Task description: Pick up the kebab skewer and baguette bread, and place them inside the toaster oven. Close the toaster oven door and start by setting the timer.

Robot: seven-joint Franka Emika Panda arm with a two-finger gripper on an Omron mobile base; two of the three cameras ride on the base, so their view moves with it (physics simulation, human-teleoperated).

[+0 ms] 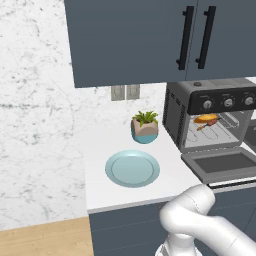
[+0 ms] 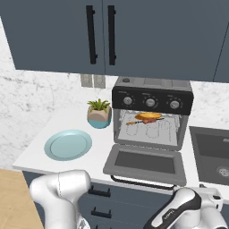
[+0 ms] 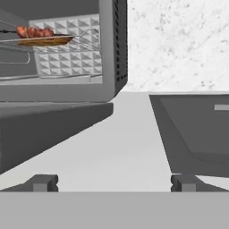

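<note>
Food loaded: kebab skewer [image 3: 33,32] and baguette bread [image 2: 148,116] sit on the rack, so we next swing the empty, spread-wide gripper [image 3: 114,182] under the toaster oven door [image 2: 145,163] to lift it.

The robot arm [image 2: 60,190] has a glossy white shell made of rounded, thick segments. Near the hand, one segment [image 2: 179,210] carries a dark grey band with small light lettering that is too small to read. The two fingertips [image 3: 42,182] are small dark grey blocks with flat tops.
</note>
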